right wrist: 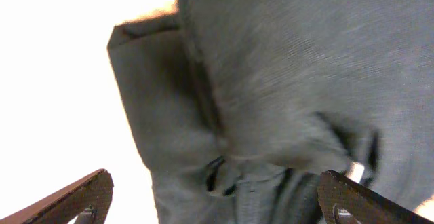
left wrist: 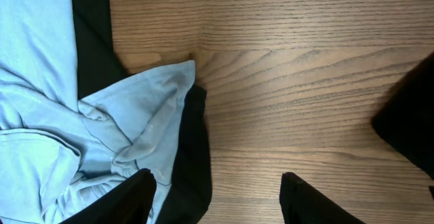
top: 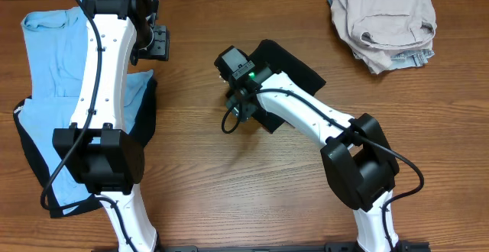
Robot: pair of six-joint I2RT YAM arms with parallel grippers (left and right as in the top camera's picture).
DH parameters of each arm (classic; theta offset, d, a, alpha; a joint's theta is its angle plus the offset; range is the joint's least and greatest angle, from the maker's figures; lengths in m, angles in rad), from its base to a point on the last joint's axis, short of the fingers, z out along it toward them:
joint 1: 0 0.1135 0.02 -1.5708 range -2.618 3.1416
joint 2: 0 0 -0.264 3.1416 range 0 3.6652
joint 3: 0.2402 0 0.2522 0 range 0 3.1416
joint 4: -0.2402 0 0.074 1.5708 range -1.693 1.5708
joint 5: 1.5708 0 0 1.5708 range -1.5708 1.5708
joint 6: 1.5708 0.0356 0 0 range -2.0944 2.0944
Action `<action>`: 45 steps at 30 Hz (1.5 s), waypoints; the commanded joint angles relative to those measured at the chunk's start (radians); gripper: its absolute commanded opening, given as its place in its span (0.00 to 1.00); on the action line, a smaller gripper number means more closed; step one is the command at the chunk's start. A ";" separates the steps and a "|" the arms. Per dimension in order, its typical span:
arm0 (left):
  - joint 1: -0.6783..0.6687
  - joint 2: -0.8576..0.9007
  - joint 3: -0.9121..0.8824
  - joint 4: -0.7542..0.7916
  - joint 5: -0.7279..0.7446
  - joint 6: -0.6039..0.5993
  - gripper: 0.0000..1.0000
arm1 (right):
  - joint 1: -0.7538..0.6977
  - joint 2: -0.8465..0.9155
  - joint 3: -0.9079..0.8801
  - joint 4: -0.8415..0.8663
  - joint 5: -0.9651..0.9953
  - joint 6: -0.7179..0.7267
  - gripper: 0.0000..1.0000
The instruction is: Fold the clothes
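From above, the folded black shirt (top: pixel 294 65) lies in the middle of the surface (top: pixel 229 183). The right arm (top: pixel 306 111) hides part of it.

Left wrist view: the left claw (left wrist: pixel 213 200) is wide and empty, beside the blue shirt (left wrist: pixel 41 81).

Right wrist view: the right claw (right wrist: pixel 215 180) is wide over blurry black cloth.

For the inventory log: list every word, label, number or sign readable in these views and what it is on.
No text can be read in any view.
The white label on the black T-shirt: blurred, unreadable.
The patterned edge of the beige garment: too small to tell.
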 commanded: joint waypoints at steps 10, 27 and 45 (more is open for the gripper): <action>0.012 0.014 0.012 0.000 0.009 0.020 0.62 | -0.051 -0.024 -0.185 0.115 -0.115 -0.016 1.00; 0.012 0.014 0.012 -0.008 0.009 0.020 0.61 | -0.051 -0.023 -0.207 0.104 -0.201 0.018 0.09; 0.012 0.014 0.012 -0.012 0.009 0.020 0.61 | -0.090 -0.057 0.471 -0.391 -0.134 0.094 0.04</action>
